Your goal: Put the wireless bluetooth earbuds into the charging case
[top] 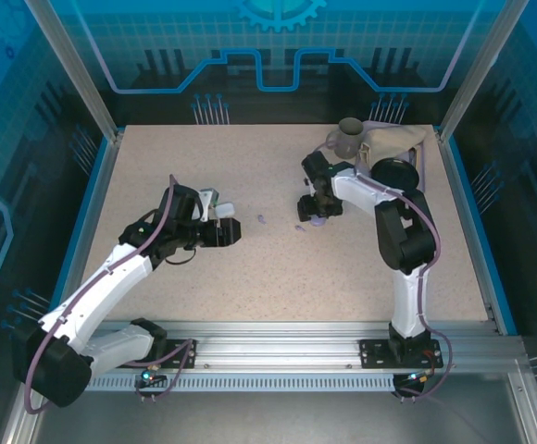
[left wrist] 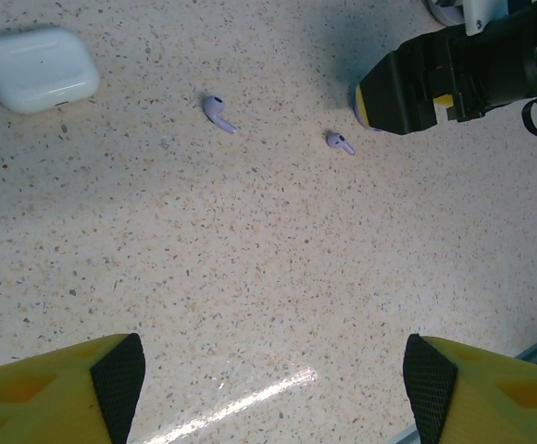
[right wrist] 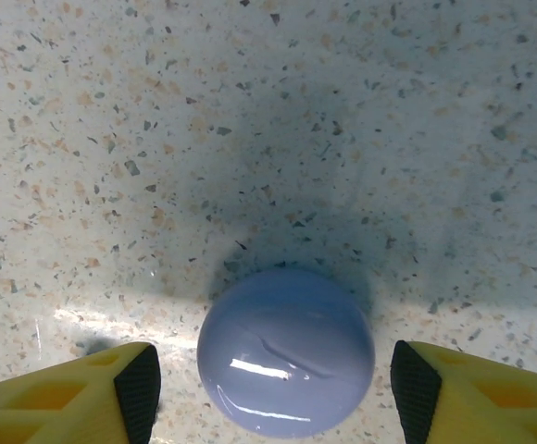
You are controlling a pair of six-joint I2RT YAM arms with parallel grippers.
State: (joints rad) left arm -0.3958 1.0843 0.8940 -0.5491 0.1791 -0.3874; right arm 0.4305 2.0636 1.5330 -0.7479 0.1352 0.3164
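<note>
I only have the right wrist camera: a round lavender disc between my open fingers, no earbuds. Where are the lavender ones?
Observer: One lavender earbud lies on the table just left of your right gripper.
Operator: And the second?
Observer: The other lavender earbud lies further left, apart from the first.
Operator: What else is over there?
Observer: A closed white case lies near the open left gripper.
</note>
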